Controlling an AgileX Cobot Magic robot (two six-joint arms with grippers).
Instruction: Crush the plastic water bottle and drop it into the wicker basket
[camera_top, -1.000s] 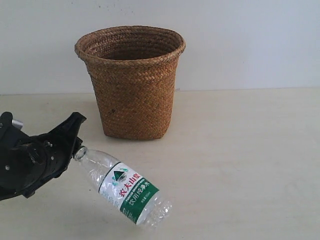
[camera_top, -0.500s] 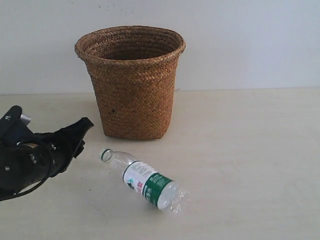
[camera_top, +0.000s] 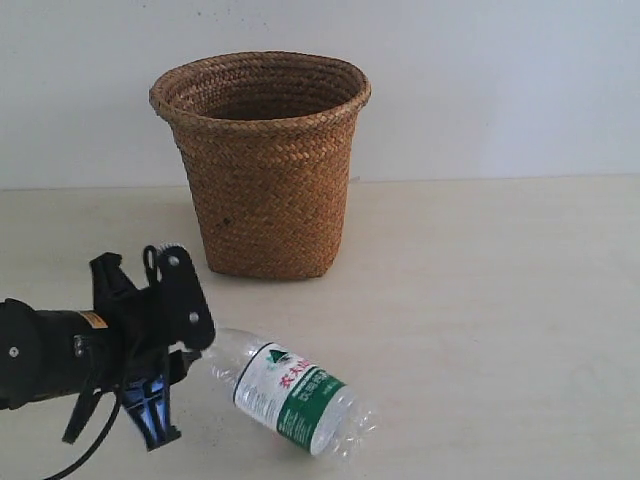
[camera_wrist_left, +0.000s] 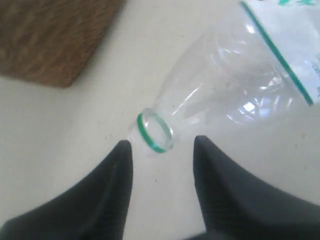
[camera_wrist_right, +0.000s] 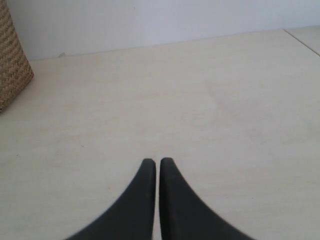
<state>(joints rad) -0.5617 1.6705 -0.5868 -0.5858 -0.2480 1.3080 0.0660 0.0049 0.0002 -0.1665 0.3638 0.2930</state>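
A pale beige wooden tabletop (camera_top: 500, 300) fills the lower part of the exterior view, meeting a plain white wall (camera_top: 500, 80) behind it. Standing upright toward the back of the table, left of centre, is the tall brown woven wicker basket (camera_top: 265, 180), with a wide rolled rim and sides tapering to a narrower base; its inside can be partly seen from here.

The black left arm (camera_top: 50, 355) reaches in low from the left edge of the exterior view, in front of the basket and well apart from it.

The clear ribbed plastic water bottle (camera_top: 290, 395) lies on its side on the table in front of the basket, near but not touching it. Its neck points left toward the arm and its base points toward the lower right. Its body looks rounded rather than flattened. A green-and-white label with red characters (camera_top: 292, 385) wraps its middle.

The left gripper (camera_wrist_left: 161, 144) has its two dark fingers spread apart – they hold nothing. In the left wrist view the bottle's mouth sits just ahead of the gap between the fingertips, and neither tip visibly presses on it; whether one grazes the neck I cannot tell.

The right gripper (camera_wrist_right: 157, 161) hangs over bare table with its jaws drawn together – only a thin slit shows between them, and nothing is in it. A corner of the basket sits at the edge of the right wrist view.

A thin green ring (camera_wrist_left: 156, 131) circles the bottle's open mouth.
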